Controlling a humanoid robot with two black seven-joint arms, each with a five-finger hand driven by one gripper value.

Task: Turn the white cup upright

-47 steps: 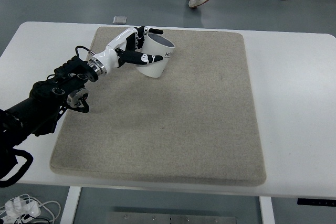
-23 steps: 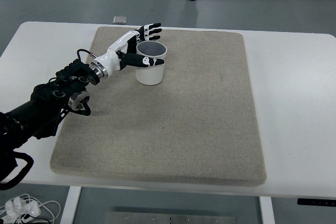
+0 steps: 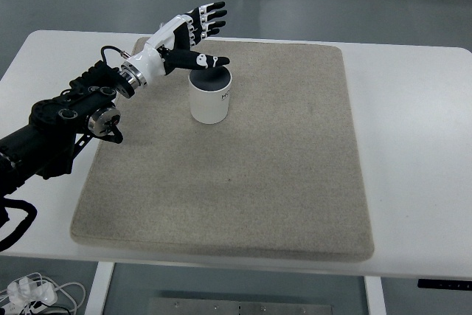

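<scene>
White cup (image 3: 210, 97): I see it upright, mouth up, on the far-left part of the beige mat (image 3: 280, 175) covering the white surface (image 3: 413, 145). Left hand (image 3: 184, 35): above the cup's far-left rim, fingers (image 3: 209, 18) spread, gripping nothing

The white cup (image 3: 209, 97) carries dark print on its side wall, just under the rim on the side facing the picture's right. Only a sliver of it shows at the cup's edge, too small and too steeply turned to read as letters.

No readable text, number or brand mark shows on the grey mat (image 3: 280, 153), on the white table (image 3: 413, 145), or on the left hand (image 3: 186, 38) and its dark arm. The small white marks on the hand's black thumb cannot be made out as a sign or letters.
</scene>
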